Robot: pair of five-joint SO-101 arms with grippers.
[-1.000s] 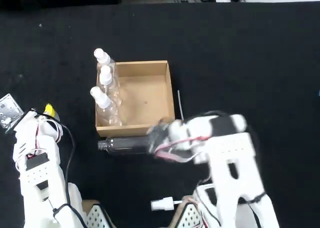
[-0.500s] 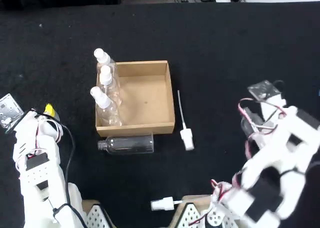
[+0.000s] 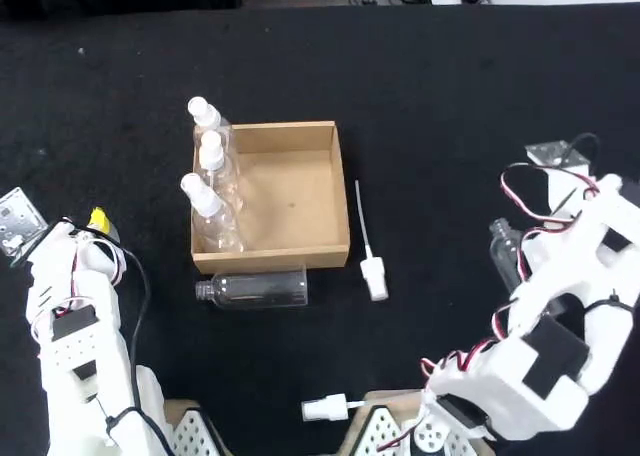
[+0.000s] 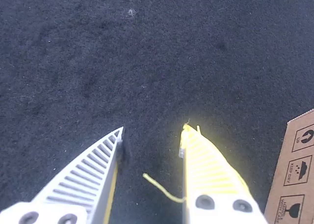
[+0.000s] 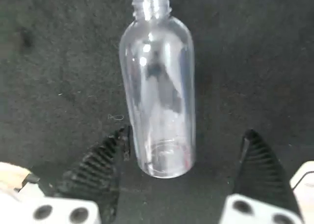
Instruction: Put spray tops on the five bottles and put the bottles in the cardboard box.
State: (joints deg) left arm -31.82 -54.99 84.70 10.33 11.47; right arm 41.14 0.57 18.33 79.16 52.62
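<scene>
The cardboard box (image 3: 300, 136) sits mid-table. Three bottles with white spray tops (image 3: 213, 166) stand along its left wall. An uncapped clear bottle (image 3: 255, 289) lies on its side just in front of the box. One loose spray top (image 3: 374, 274) with its tube lies right of the box, another spray top (image 3: 325, 408) near the front edge. At the far right a second uncapped bottle (image 3: 503, 244) (image 5: 157, 96) lies between the fingers of my right gripper (image 5: 186, 134), which is open and not touching it. My left gripper (image 4: 152, 135) (image 3: 98, 224) is open over bare mat, left of the box.
A black mat (image 3: 450, 96) covers the table. One corner of the box (image 4: 297, 170) shows beside the left gripper. The right arm (image 3: 560, 316) stands over the table's right side.
The right arm swung from the lying bottle in front of the box over to the right side, onto the other uncapped bottle. The left arm has stayed still.
</scene>
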